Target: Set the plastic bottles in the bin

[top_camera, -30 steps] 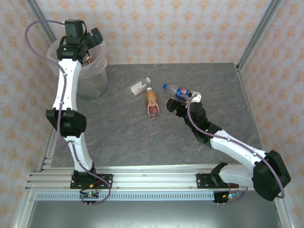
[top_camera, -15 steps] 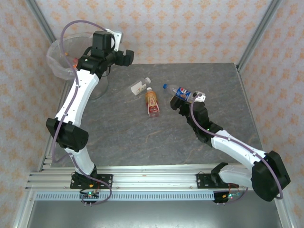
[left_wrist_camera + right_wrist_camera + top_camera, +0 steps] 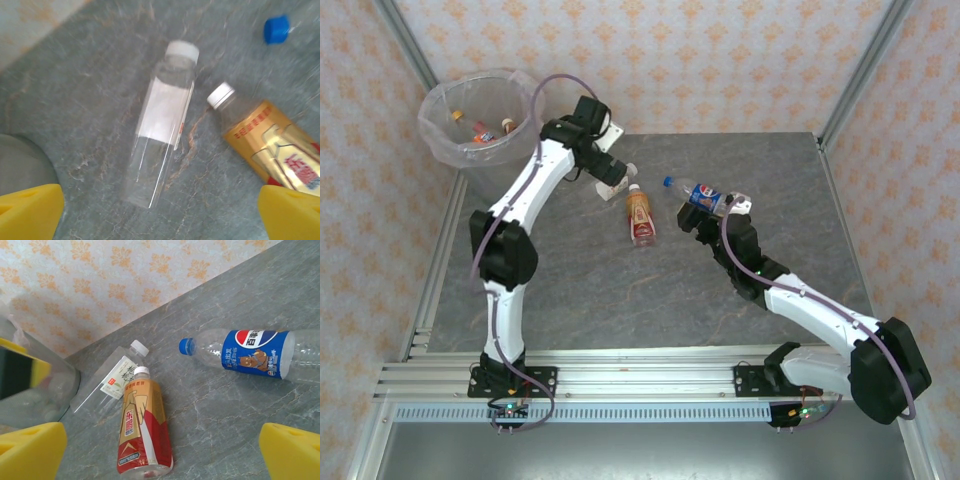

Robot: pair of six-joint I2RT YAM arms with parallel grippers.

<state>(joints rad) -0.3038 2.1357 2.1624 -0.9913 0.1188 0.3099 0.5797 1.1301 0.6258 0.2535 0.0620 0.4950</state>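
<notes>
Three plastic bottles lie on the table. A clear bottle (image 3: 616, 180) (image 3: 162, 125) (image 3: 107, 382) with a white label and white cap lies under my left gripper (image 3: 610, 183) (image 3: 160, 215). That gripper is open, its yellow fingertips (image 3: 30, 210) well apart on either side of the bottle's base. A gold and red bottle (image 3: 641, 217) (image 3: 265, 137) (image 3: 142, 427) lies beside it. The blue-labelled bottle (image 3: 705, 195) (image 3: 255, 352) lies just beyond my right gripper (image 3: 705, 213) (image 3: 162, 455), which is open and holds nothing. The bin (image 3: 445, 105) (image 3: 35, 395) stands at the far left.
A few bottles (image 3: 480, 128) lie inside the bin's clear liner. Patterned walls and metal frame posts (image 3: 855, 70) enclose the table (image 3: 620, 290). The left arm's links stretch from the near-left edge across to the clear bottle.
My left arm swung from above the bin to the right and down, and now hangs over the clear bottle. My right gripper edged toward the blue-labelled bottle, then held still.
</notes>
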